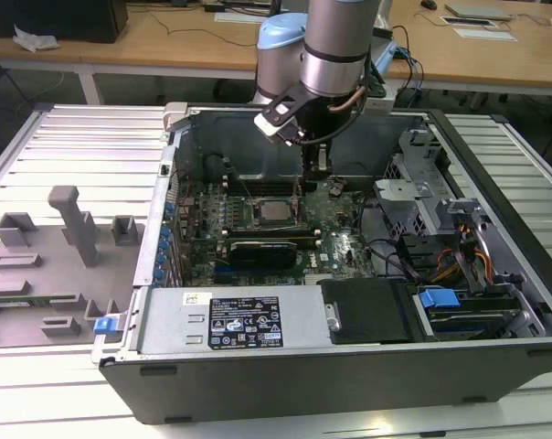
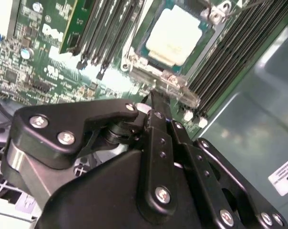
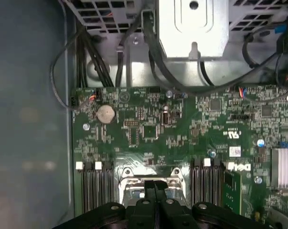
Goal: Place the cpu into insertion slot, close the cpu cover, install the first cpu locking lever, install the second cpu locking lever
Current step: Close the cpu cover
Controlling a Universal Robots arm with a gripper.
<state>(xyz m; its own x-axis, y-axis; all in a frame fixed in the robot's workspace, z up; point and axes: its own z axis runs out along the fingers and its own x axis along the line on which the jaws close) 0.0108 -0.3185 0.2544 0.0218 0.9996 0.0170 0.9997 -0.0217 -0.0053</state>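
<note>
While the exterior view takes in the open computer case (image 1: 349,389) and its printed white label (image 1: 244,320), the second wrist view shows the hand (image 2: 154,98), fingers pressed together, at the cpu cover (image 2: 177,88) edge. The cpu (image 2: 175,36) lies in the insertion slot (image 2: 149,51).

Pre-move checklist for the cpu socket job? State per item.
1. Chip seated: ok, it lies flat inside the metal frame.
2. Cover down: no, it stands open beside the chip.
3. Claw shut: ok, fingers together, nothing between them.
4. Claw touching the cover's edge: cannot tell; the tip is right at it.
5. Locking levers latched: cannot tell.
6. Cables clear of the claw: ok, they lie beyond the board's far edge.
</note>
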